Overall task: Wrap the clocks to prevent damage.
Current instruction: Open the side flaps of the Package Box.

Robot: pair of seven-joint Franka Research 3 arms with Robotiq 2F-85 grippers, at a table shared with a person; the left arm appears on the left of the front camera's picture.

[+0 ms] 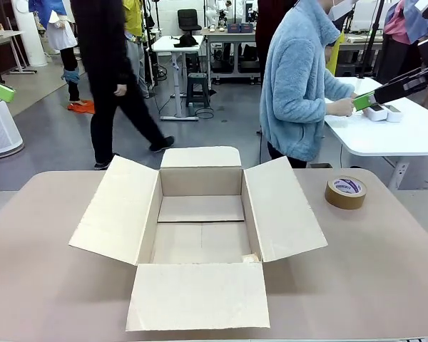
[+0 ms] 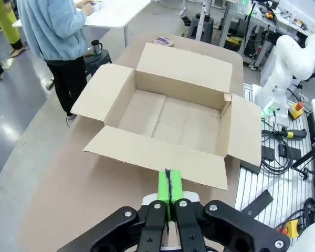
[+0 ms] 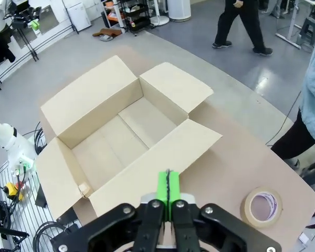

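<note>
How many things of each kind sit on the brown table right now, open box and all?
Cardboard box, open and with nothing inside: 1
Brown tape roll, lying flat beside the box: 1
Total: 2

My left hand (image 2: 168, 174): black metal, with linked bars on each side and round silver screw heads at the joints.
My left pads (image 2: 163, 189): bright green, long and flat, with dark scuffs along the inner edge.
My right hand (image 3: 168, 176): the same black build, with the same silver screw heads on its linkages.
My right pads (image 3: 163, 190): bright green strips, dark smudges along the inner edge.
My right arm (image 2: 296, 52): glossy white, with thick rounded shells.
My left arm (image 3: 0, 134): white, smooth and rounded.
</note>
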